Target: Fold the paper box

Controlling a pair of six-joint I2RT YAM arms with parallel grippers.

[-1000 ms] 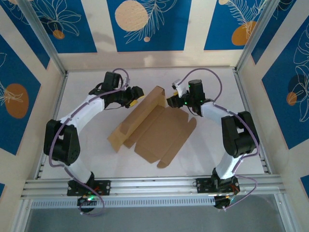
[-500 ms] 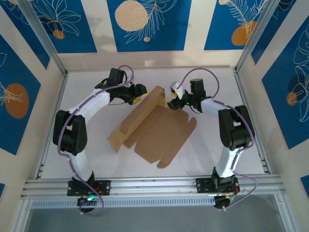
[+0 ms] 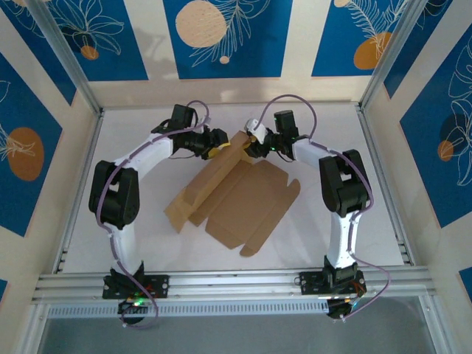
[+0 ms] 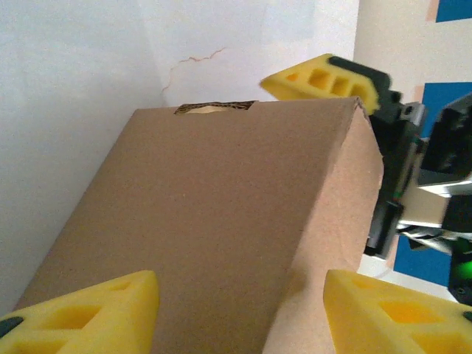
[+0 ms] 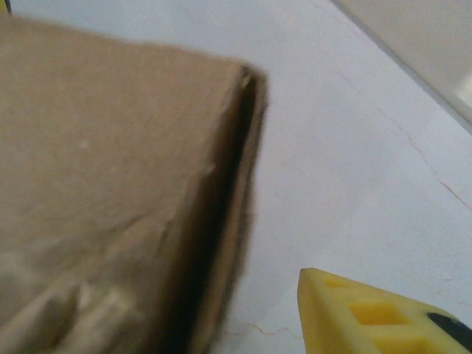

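Left gripper spread wide astride paper box wall, unclamped; right gripper at wall's 1 o'clock, aperture indeterminable; close squarely.

Stretches the left arm and the right arm, white links with black joints, up from the near bases, elbows out, forearms turned inward. Points the left gripper, black with yellow foam fingers, and the matching right gripper at each other, near but apart. Holds the left fingers spread wide. Shows one right finger far off to the side, jaws parted.
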